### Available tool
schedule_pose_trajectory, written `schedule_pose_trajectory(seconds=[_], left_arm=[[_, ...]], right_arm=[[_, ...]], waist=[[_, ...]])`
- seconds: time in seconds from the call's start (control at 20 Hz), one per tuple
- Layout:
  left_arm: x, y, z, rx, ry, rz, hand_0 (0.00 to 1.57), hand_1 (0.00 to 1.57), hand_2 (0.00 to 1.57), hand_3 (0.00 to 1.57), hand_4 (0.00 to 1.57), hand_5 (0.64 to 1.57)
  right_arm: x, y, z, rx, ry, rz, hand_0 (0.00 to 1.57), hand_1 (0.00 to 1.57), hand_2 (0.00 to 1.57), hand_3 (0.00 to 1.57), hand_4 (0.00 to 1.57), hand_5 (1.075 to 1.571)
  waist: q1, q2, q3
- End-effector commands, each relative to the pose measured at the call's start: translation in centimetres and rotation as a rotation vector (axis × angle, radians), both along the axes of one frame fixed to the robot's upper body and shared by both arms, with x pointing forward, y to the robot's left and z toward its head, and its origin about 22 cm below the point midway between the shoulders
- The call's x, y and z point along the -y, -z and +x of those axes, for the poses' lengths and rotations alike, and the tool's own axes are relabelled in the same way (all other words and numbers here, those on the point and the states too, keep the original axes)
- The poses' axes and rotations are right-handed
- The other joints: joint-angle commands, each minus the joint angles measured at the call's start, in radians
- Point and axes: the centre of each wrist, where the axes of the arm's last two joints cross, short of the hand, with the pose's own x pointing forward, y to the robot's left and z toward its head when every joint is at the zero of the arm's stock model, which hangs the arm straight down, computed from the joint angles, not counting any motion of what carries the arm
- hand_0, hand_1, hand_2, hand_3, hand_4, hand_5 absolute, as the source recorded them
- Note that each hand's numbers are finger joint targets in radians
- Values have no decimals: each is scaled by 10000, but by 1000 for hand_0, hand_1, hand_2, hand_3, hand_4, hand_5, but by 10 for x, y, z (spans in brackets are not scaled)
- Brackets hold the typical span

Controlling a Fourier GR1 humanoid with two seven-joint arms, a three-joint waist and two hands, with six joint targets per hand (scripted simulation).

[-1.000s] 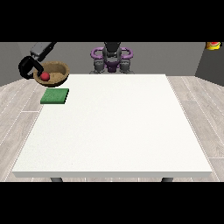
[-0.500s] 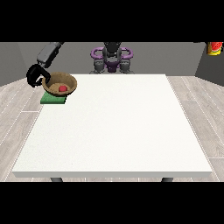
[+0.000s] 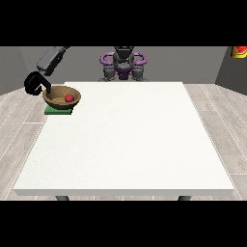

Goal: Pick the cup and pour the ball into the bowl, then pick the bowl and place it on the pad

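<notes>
A wide white surface [image 3: 125,140] fills most of the view, with the robot [image 3: 123,62] small at the far edge, facing the camera. Near the far corner at the view's left, a brown bowl [image 3: 59,98] sits on or just above a green pad [image 3: 56,111]; whether it touches the pad cannot be told. A red ball [image 3: 69,98] lies inside the bowl, so the pour looks done. The cup is partly visible at the view's top right edge.

The hand at the view's left [image 3: 36,84], black, on a grey arm reaching down from above, is at the bowl's outer rim, on the side away from the surface's middle. Its fingers curl round toward the rim and appear to grasp the bowl there, though the contact is small and hard to read. The other hand does not show anywhere in the view.

By its looks, the bowl is stiff and fairly light, with a shallow open shape and a thin rim that suits a pinch at the edge. Held by one side, it would tend to tip, and the round ball inside could roll toward the low side, so it likely needs to be kept level. The pad looks flat and thin, a steady base for setting the bowl down.
</notes>
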Motion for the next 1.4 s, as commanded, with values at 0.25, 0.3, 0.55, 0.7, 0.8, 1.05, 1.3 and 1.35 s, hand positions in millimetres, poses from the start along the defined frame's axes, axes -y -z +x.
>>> schedule_pose_trajectory(seconds=[0.25, 0.3, 0.55, 0.7, 0.8, 1.05, 1.3, 1.35], left_arm=[[-4, -1, -4, -21, -169, -143, 0, 0, 0, 0, 1192, 1562], [-5, 3, -6, 302, -101, 142, 0, 0, 0, 0, 1190, 1562], [-7, -23, -6, 1146, 205, 248, 0, 0, 0, 0, 1191, 1565], [-8, -2, -5, 394, -172, 105, 0, 0, 0, 0, 1194, 1567], [-17, -25, -14, 923, -5, 237, 0, 0, 0, 0, 1195, 1568], [-6, -13, -8, 237, 259, 399, 0, 0, 0, 0, 1206, 1569], [23, 29, 10, -795, 287, 98, 0, 0, 0, 0, 1190, 1569], [13, 35, 6, -960, 245, -74, 0, 0, 0, 0, 1190, 1569]], right_arm=[[-2, 16, -6, 428, 882, -67, 1465, 1465, 1389, 796, 0, 1539], [12, -17, 2, 888, 957, 99, 1451, 1451, 1393, 799, 0, 1536], [-3, -26, 18, 1877, 1081, 288, 1434, 1434, 1376, 670, 0, 1534], [3, -22, 10, 978, 862, -648, 1151, 1151, 1324, 1000, 187, 1532], [4, -19, 10, 831, 334, -655, 641, 641, 693, 1008, 0, 1469], [-2, -12, 12, -314, -255, -993, 0, 0, 0, 0, 0, 1407], [8, -55, 21, -904, -401, -1186, 0, 0, 0, 0, 0, 1383], [-8, -46, 28, -613, -609, -1196, 0, 0, 0, 0, 200, 1375]], waist=[[7, -33, 0], [206, 344, -2], [484, 1102, 8], [115, 378, 2], [519, 946, 4], [692, 190, 5], [268, -1122, -8], [220, -1160, -11]])
